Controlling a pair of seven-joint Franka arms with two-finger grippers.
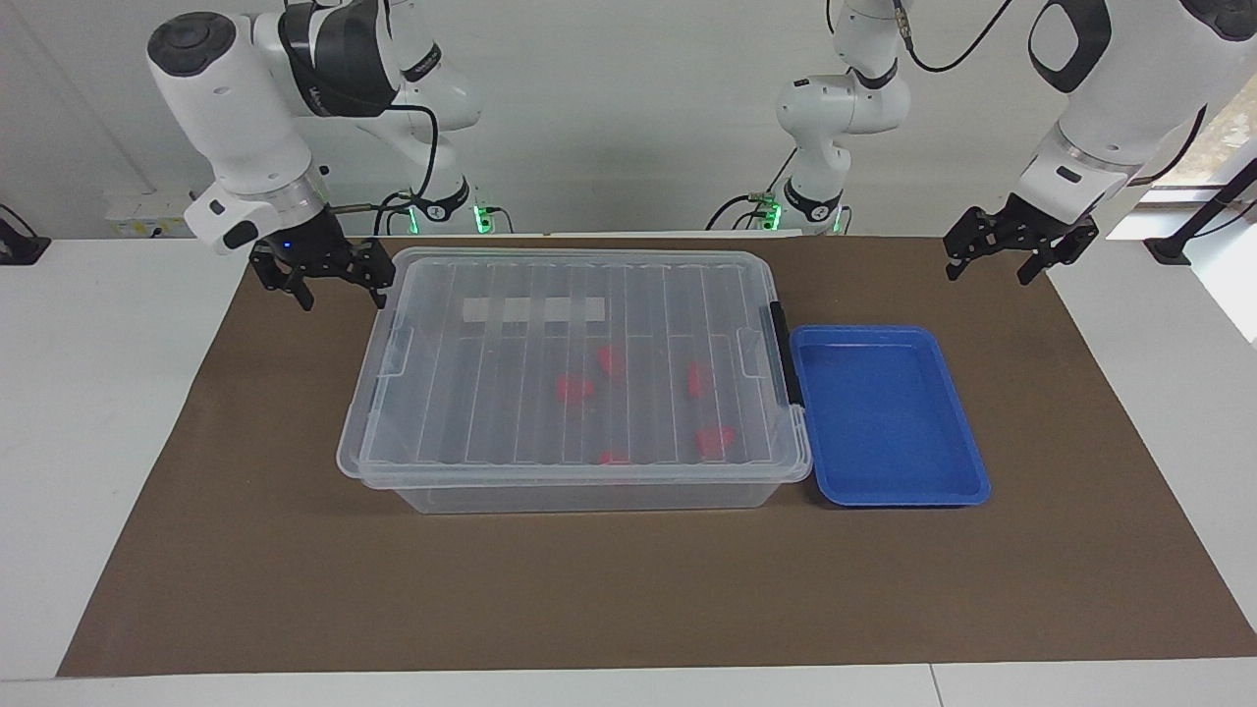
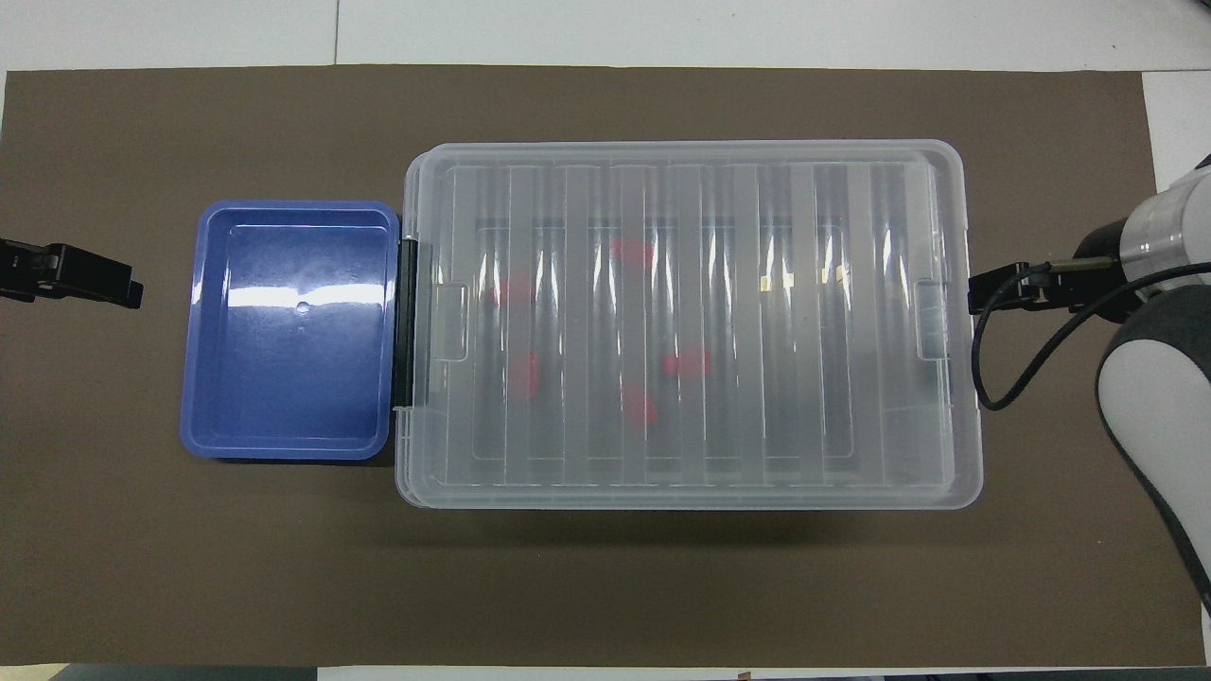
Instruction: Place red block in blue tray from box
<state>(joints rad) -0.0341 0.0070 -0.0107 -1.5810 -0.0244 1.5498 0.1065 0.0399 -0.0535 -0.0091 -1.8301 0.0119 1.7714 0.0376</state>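
The clear box (image 1: 471,393) stands mid-table with its ribbed lid shut; it also shows in the overhead view (image 2: 851,331). Several red blocks lie inside under the lid, one of them here (image 1: 574,388), also seen from overhead (image 2: 687,362). The blue tray (image 1: 884,417) (image 2: 293,378) sits empty beside the box's black latch (image 1: 781,353), toward the left arm's end. My right gripper (image 1: 342,298) (image 2: 989,288) is open and empty, in the air by the box's end at the right arm's side. My left gripper (image 1: 989,275) (image 2: 114,284) is open and empty, over the mat past the tray.
A brown mat (image 1: 628,589) covers the table under the box and tray, with white table (image 1: 98,393) around it. A black cable (image 2: 984,378) hangs from the right arm's wrist. A white strip of reflected light lies on the lid.
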